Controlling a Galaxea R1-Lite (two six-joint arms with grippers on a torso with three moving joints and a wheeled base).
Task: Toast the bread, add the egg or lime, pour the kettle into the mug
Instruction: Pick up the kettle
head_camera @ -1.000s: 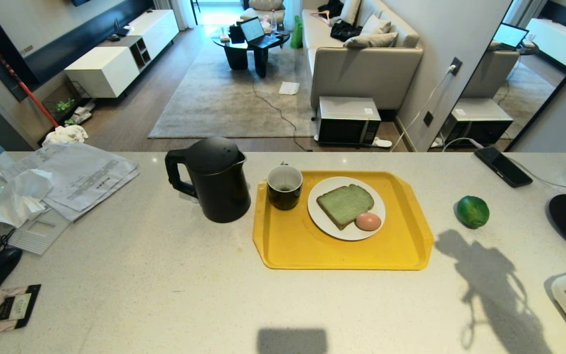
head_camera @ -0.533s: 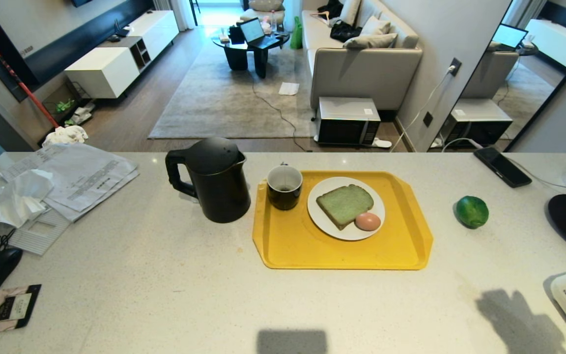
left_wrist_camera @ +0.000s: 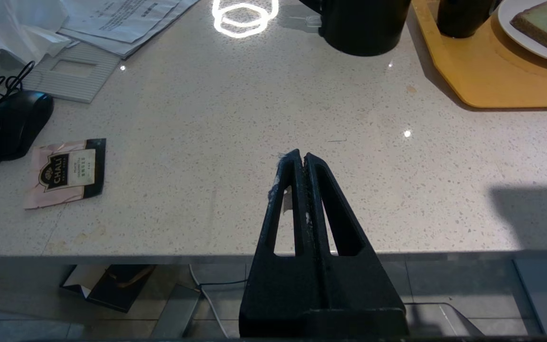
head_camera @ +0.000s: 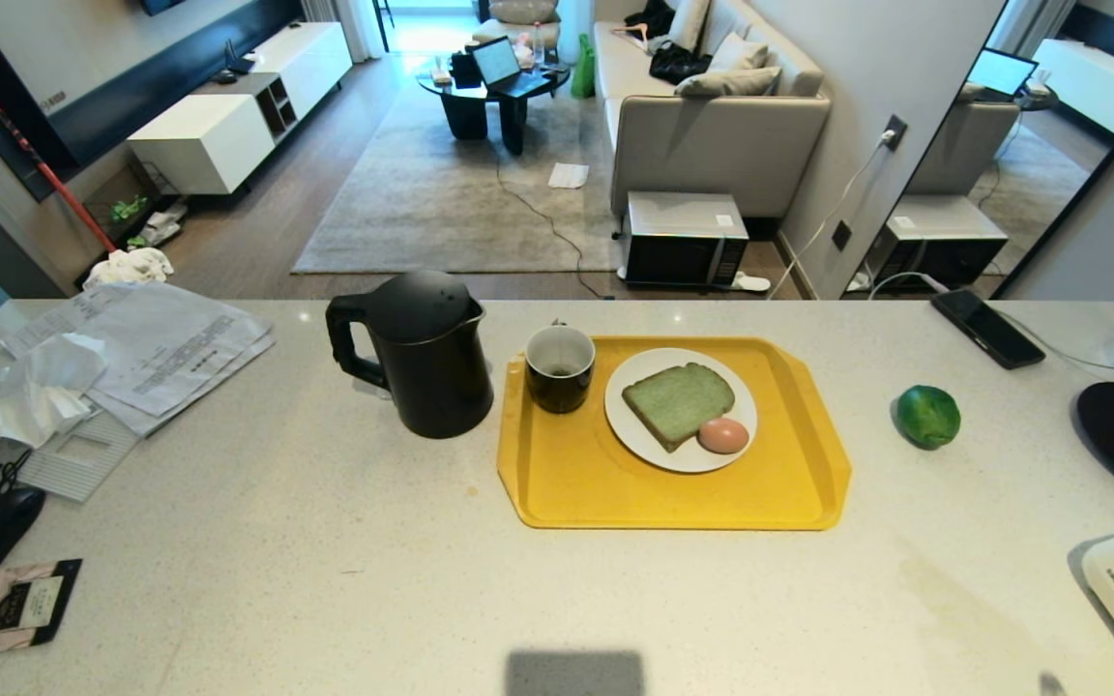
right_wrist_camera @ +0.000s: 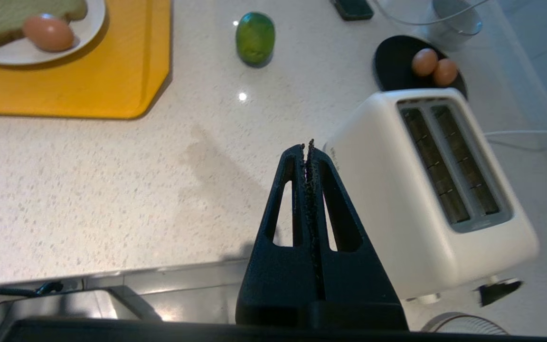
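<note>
- Speckled pale stone countertop [head_camera: 325, 580] fills the foreground, with a living room seen beyond its far edge.
- Nearest, at the counter's front edge, the left gripper [left_wrist_camera: 302, 159] is seen empty with its fingers pressed together; neither arm is caught by the head view.
- The right gripper [right_wrist_camera: 307, 148] is likewise closed on nothing, poised beside a white two-slot toaster [right_wrist_camera: 439, 190] at the counter's right end.
- A yellow tray [head_camera: 673, 493] is placed mid-counter; on it a white plate [head_camera: 634, 435] carries the bread [head_camera: 675, 401], lying flat, with the egg [head_camera: 722, 435] touching its near right corner.
- The mug [head_camera: 559, 367] stands upright on the tray's far left corner, and the kettle [head_camera: 426, 353] stands just left of the tray, handle turned leftward.
- The lime [head_camera: 927, 416] is set on the bare counter right of the tray, well apart from it.
- Two further eggs [right_wrist_camera: 434, 67] are held on a black dish [right_wrist_camera: 392, 66] beyond the toaster.
</note>
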